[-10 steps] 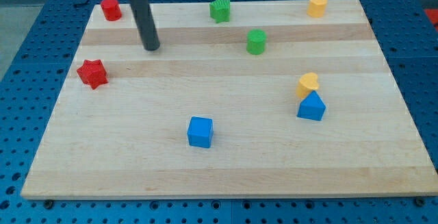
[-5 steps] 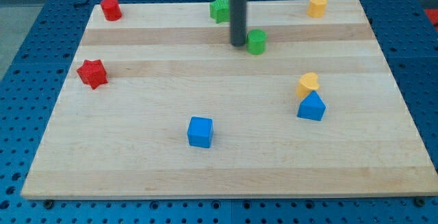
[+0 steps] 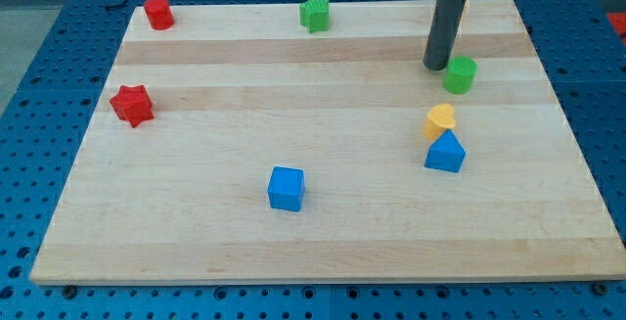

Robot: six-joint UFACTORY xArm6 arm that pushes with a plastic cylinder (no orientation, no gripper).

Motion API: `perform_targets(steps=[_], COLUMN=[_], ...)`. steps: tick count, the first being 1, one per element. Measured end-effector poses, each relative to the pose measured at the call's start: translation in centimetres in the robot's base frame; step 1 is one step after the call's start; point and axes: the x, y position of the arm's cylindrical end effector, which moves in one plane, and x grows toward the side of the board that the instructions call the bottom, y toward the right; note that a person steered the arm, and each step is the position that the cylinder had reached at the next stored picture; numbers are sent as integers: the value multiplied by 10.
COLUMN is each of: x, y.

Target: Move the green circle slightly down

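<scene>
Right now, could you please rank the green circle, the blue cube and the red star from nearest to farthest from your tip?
From my tip:
1. Green circle, right beside it, on its right and slightly below.
2. Blue cube, toward the view's bottom left.
3. Red star, far at the view's left edge.

Wooden board (image 3: pixel 323 242), pale, banded grain, occupies most of view. Blue perforated base plate (image 3: pixel 39 85) surrounds it, visible at 3, 6 and 9 o'clock. Even overhead light; soft shadows only.
</scene>
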Motion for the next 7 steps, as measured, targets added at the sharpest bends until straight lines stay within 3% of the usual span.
perform_targets(steps=[7], x=[27], y=[25])
